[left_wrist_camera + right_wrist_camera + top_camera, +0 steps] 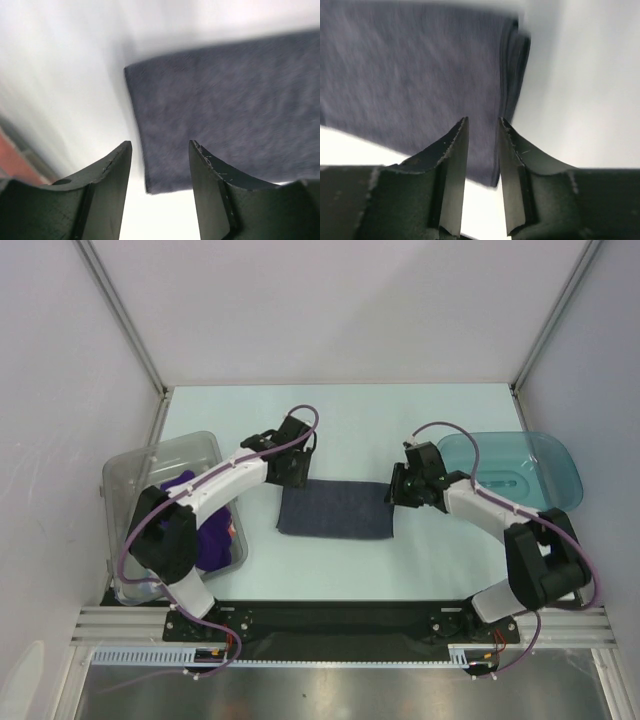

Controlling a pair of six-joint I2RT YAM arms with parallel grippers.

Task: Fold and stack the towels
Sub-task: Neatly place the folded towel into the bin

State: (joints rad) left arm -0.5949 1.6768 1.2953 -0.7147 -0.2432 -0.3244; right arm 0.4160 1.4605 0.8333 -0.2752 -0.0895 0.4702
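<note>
A dark navy-grey towel (335, 510) lies folded flat in the middle of the table. My left gripper (297, 472) hovers over its far left corner, jaws open and empty; in the left wrist view the towel (225, 110) lies below the left gripper (160, 147). My right gripper (397, 490) is at the towel's right edge, jaws a little apart with nothing between them. In the right wrist view the layered right edge of the towel (420, 75) shows beneath the right gripper (483, 122). A purple towel (207, 530) lies crumpled in the clear bin, with a bit of orange cloth (232, 530) beside it.
The clear plastic bin (135, 465) stands at the left edge, partly under the left arm. A teal translucent tray (545, 465) stands at the right, behind the right arm. White walls enclose the table on three sides.
</note>
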